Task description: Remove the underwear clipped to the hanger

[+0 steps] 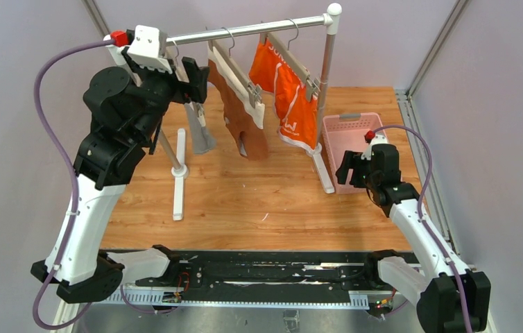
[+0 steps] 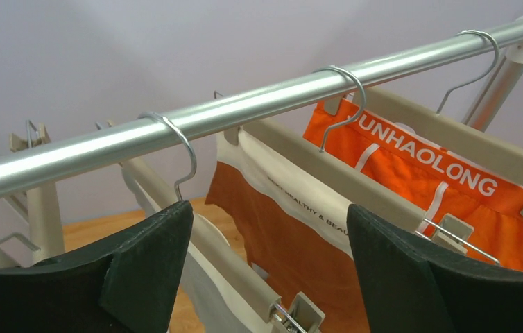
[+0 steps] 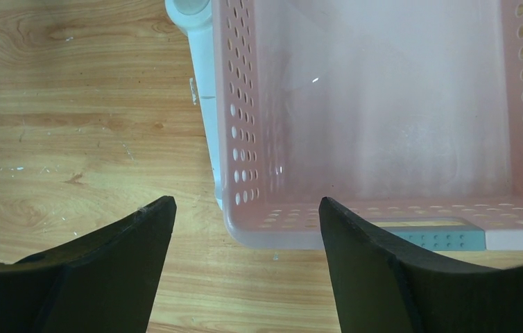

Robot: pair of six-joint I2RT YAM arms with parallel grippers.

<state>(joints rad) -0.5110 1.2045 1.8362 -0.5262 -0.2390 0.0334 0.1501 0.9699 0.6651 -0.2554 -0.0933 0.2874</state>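
Three pieces of underwear hang clipped to beige hangers on a metal rail (image 1: 245, 31): grey (image 1: 200, 132), rust-brown with a cream waistband (image 1: 245, 125), and bright orange with white lettering (image 1: 293, 97). My left gripper (image 1: 196, 83) is raised by the rail's left end, open and holding nothing. In the left wrist view its jaws (image 2: 269, 210) frame the nearest hanger bar (image 2: 224, 257) with the pale grey cloth (image 2: 203, 298) below, the rust-brown pair (image 2: 279, 236) behind and the orange pair (image 2: 467, 201) further right. My right gripper (image 3: 246, 202) stands open and bare over the basket's near edge.
A pink perforated basket (image 1: 345, 125) sits on the wooden table at the right, beside the rack's white foot (image 3: 203, 104); nothing lies in the basket (image 3: 245, 139). The rack's left post and foot (image 1: 179, 173) stand under my left arm. Lavender-grey walls close in both sides.
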